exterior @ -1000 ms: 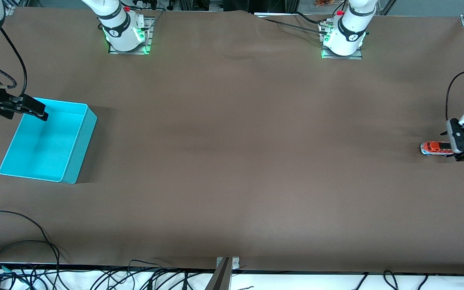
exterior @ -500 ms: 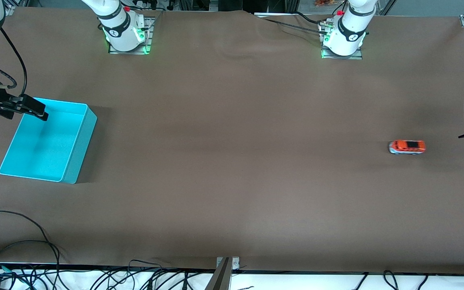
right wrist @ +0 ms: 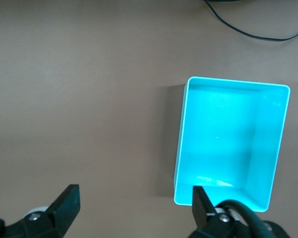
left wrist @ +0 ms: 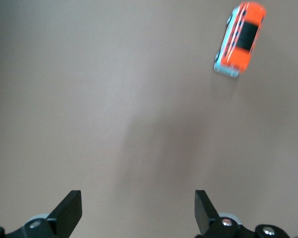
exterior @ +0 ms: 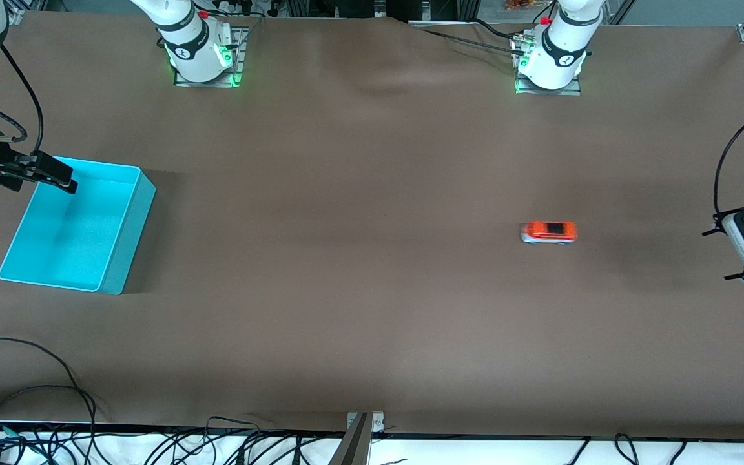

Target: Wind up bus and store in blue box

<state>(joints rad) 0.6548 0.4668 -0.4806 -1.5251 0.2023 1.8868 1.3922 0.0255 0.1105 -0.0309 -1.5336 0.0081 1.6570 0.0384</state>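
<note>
Orange-red bus (exterior: 548,232) with dark roof window and silver bumper stands alone on the brown bench (exterior: 372,290) toward the left arm's end, well apart from the blue box (exterior: 113,258), both hands, left hand (left wrist: 138,210) and right hand (right wrist: 134,206), spread wide and empty.

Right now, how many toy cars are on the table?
1. The bus sits on the bare brown table, toward the left arm's end, apart from the blue box at the right arm's end. Nothing lies inside the box.
</note>
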